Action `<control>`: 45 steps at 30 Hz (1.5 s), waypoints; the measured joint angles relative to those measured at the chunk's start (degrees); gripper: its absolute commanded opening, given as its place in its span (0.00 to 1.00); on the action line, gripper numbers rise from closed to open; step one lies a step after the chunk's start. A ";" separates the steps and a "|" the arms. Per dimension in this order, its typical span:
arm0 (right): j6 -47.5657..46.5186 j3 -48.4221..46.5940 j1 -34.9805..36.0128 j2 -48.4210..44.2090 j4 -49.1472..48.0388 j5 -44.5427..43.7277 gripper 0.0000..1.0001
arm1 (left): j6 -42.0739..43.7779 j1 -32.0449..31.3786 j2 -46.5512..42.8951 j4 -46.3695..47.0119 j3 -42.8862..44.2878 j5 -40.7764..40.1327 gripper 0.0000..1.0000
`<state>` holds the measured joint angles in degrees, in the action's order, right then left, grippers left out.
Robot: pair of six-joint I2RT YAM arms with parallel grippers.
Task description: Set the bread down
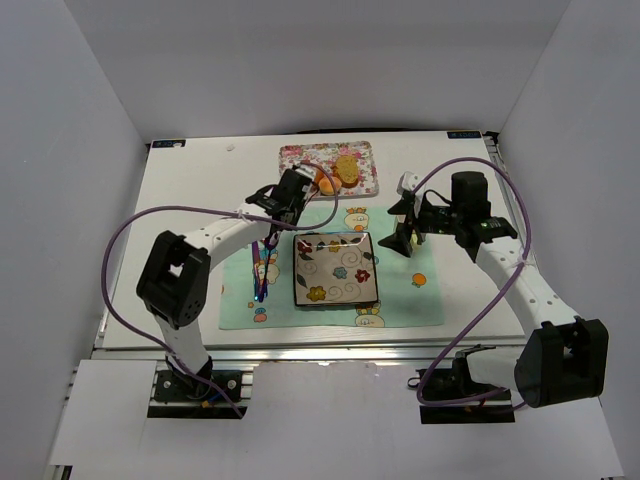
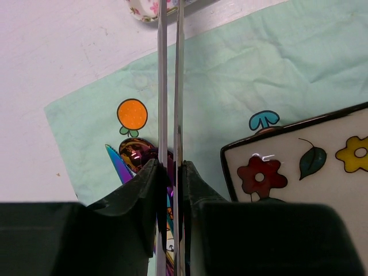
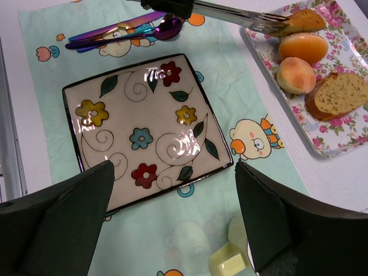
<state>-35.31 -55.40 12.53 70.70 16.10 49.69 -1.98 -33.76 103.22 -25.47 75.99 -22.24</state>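
My left gripper is shut on a pair of metal tongs. In the right wrist view the tongs reach over the near-left end of the floral tray, and their tips pinch a brown piece of bread. Two round rolls and a cut slice lie on the tray. The square flowered plate sits bare on the green mat. My right gripper is open and empty, above the mat just right of the plate.
Iridescent cutlery lies on the mat left of the plate, and a spoon shows under my left fingers. A cup with a pale yellow handle stands on the mat under my right gripper. White walls enclose the table.
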 measured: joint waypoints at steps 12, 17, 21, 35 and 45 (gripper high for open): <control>0.02 0.00 -0.15 -0.15 0.00 0.42 0.90 | -3.87 -0.02 -15.74 -2.40 -6.62 4.96 0.06; 0.00 0.00 -0.15 -0.17 0.04 0.37 0.89 | -6.19 -1.29 -27.32 -3.56 -15.65 15.56 0.07; -0.02 0.00 -0.39 -0.17 0.09 0.35 0.89 | -7.65 -5.60 -32.52 -5.40 -22.18 23.39 0.07; 0.70 -0.76 -2.71 -0.17 0.17 0.42 0.89 | -9.49 -17.42 -30.34 -10.08 -24.61 26.01 0.57; 1.53 -0.76 -2.82 -0.17 0.00 0.66 0.89 | -9.94 -17.97 -32.04 -12.48 -24.61 25.73 0.56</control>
<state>-33.78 -56.16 9.72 70.52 16.10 50.35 -11.92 -51.72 71.18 -37.95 51.37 3.49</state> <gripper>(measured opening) 0.895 0.578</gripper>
